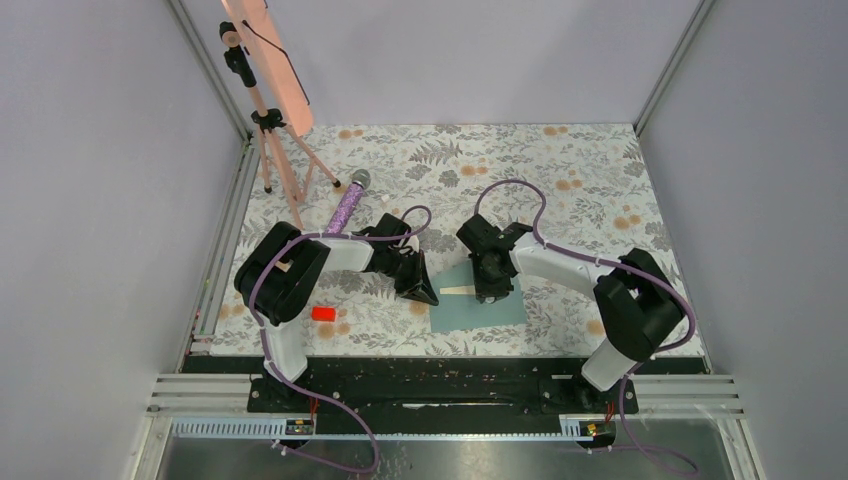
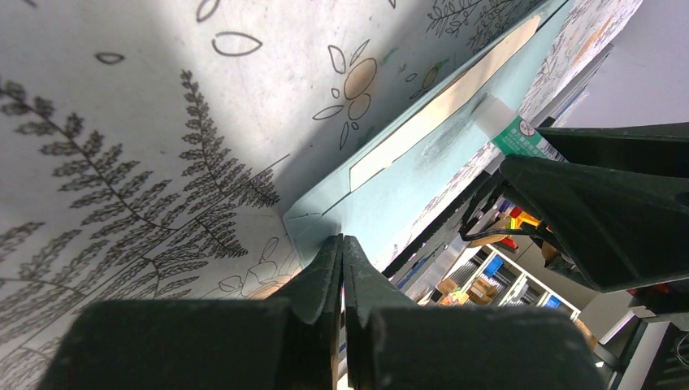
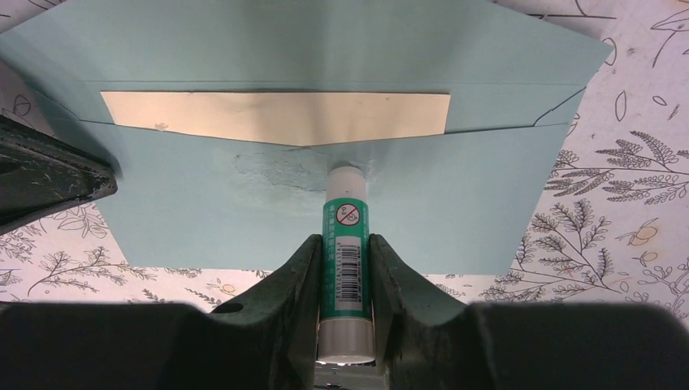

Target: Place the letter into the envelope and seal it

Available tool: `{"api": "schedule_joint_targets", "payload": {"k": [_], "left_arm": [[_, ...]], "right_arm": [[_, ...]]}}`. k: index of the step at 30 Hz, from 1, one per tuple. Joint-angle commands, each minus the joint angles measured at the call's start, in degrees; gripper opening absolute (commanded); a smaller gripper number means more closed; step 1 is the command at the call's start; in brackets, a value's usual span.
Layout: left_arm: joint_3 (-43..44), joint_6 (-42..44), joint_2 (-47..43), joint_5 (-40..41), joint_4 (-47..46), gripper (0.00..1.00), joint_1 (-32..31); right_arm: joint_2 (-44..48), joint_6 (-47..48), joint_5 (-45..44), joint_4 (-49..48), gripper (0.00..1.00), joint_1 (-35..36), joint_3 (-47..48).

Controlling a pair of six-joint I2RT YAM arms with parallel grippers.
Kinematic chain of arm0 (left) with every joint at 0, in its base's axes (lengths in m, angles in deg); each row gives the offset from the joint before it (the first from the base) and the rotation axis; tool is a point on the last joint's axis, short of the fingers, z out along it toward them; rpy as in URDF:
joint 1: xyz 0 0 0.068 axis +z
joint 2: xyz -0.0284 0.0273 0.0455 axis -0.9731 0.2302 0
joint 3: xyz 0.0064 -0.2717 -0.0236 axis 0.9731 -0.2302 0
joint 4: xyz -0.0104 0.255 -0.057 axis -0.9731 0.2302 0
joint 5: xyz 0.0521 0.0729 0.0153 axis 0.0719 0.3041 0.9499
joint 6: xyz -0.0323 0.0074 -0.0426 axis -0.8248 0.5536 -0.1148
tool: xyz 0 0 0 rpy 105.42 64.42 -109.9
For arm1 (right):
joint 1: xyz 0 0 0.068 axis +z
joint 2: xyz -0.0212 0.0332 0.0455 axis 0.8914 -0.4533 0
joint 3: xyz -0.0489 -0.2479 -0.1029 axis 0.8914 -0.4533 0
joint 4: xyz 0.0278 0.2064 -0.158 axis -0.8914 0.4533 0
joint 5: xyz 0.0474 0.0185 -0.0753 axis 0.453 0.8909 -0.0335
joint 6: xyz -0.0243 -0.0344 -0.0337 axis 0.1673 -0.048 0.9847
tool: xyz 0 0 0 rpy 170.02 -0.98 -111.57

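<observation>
Right claw [image 3: 344,240] clamps a glue stick [image 3: 346,272] on the flimsy envelope [image 3: 203,213] holding the letter [image 3: 276,118]; left claw [image 2: 342,244], shut and empty, sits at its corner, the safest hold.

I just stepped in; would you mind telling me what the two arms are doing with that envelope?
The letter is tucked inside the envelope, whose flap lies open on the table. The right gripper holds a glue stick, with its tip on the envelope just below the opening, where a glue smear shows. The left gripper, shut, is down at the envelope's corner, seemingly pinning it. The flap is not yet folded over, so the envelope is unsealed.
</observation>
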Motion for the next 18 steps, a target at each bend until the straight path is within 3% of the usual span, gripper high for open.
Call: {"api": "schedule_joint_targets", "payload": {"k": [1, 10, 18], "left_arm": [[-1.58, 2.11, 2.0, 7.56, 1.79, 0.0, -0.61], [-1.67, 2.21, 1.69, 7.78, 2.41, 0.0, -0.63], [-1.37, 2.29, 1.4, 7.51, 3.0, 0.0, -0.66]], "right_arm": [[-1.04, 1.03, -2.61, 3.92, 0.0, -0.27, 2.12], [9.4, 1.23, 1.39, 2.29, 0.0, -2.27, 7.58], [14.0, 0.12, 5.17, -1.38, 0.0, -7.97, 1.57]]}}
